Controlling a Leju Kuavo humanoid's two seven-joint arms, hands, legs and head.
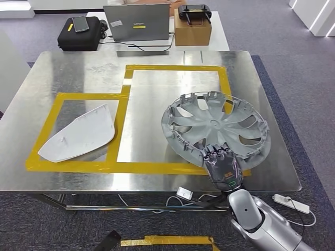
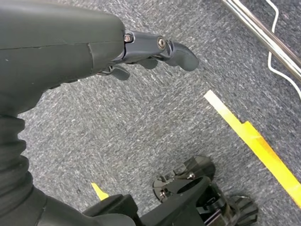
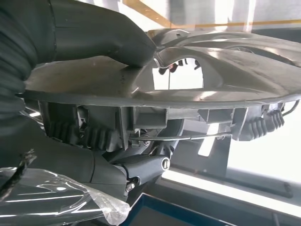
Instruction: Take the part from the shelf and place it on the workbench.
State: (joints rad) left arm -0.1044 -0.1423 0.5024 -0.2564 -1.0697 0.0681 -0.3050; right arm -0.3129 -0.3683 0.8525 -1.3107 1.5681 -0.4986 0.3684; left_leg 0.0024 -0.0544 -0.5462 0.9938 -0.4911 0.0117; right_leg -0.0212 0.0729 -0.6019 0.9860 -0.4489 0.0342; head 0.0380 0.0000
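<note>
A: Item one, wheel cover (image 1: 216,128). Location?

B: Silver-grey, spoked, clips facing up. It sits over the larger yellow tape frame (image 1: 174,69) on the bench (image 1: 87,65), its near rim overhanging the frame's front strip. From the head view I cannot tell whether it rests flat or is held just clear of the steel.

A: Item two, right hand (image 1: 222,163). Condition?

B: Clamped on the cover's near rim: thumb under one face, darker fingers (image 3: 142,167) curled over the other, seen in the right wrist view. No gap between hand and part.

A: Item three, left hand (image 2: 149,49)?

B: Hanging over grey carpet, away from the bench, holding nothing, its fingers loosely extended.

A: Other stock near the cover?

B: A white panel (image 1: 79,136) in the smaller tape frame, well apart from the cover.

A: Risks, as you judge them?

B: The grip is at one edge only, so a release while the cover is tilted could make it rock or skid past the tape. Fingers over the rim may snag the clips on withdrawal and drag the cover toward the bench edge.
</note>
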